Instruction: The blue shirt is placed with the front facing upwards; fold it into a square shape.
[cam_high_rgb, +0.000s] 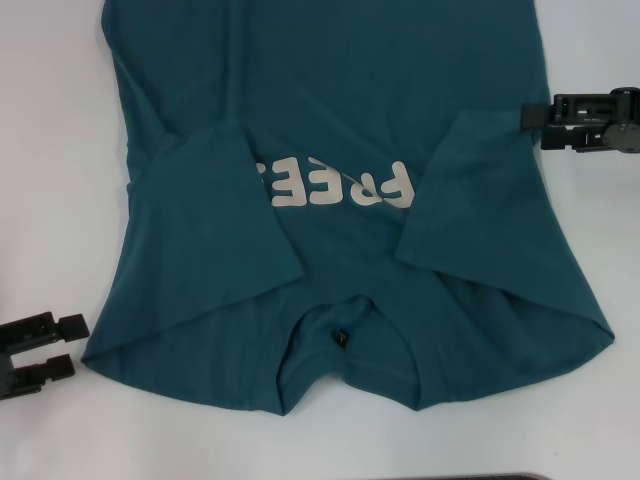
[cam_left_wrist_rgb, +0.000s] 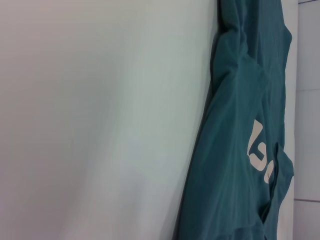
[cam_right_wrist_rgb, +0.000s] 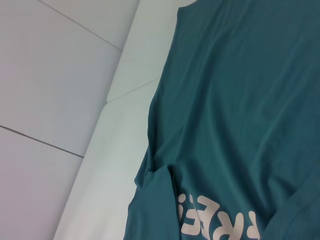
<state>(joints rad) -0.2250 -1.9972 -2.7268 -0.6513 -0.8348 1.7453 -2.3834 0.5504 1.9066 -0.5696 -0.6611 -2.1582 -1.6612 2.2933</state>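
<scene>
Teal cotton is filling most of the head view: the blue shirt (cam_high_rgb: 340, 150) is lying front up on the white table (cam_high_rgb: 60, 150), collar (cam_high_rgb: 345, 335) at lower centre, both sleeves already turned inward over the chest. You are looking at the step after the sleeve folds; judging from this, the next move calls for gripping the hem or collar end and doubling the body lengthwise. Right gripper (cam_high_rgb: 585, 122) is hovering at the shirt's right edge, upper right; whether its fingers are parted cannot be told. Left gripper (cam_high_rgb: 40, 352) is waiting at lower left, fingers apart, holding nothing. Off-white chest letters (cam_high_rgb: 335, 185), upside down, are reading "FREE" where uncovered.
</scene>
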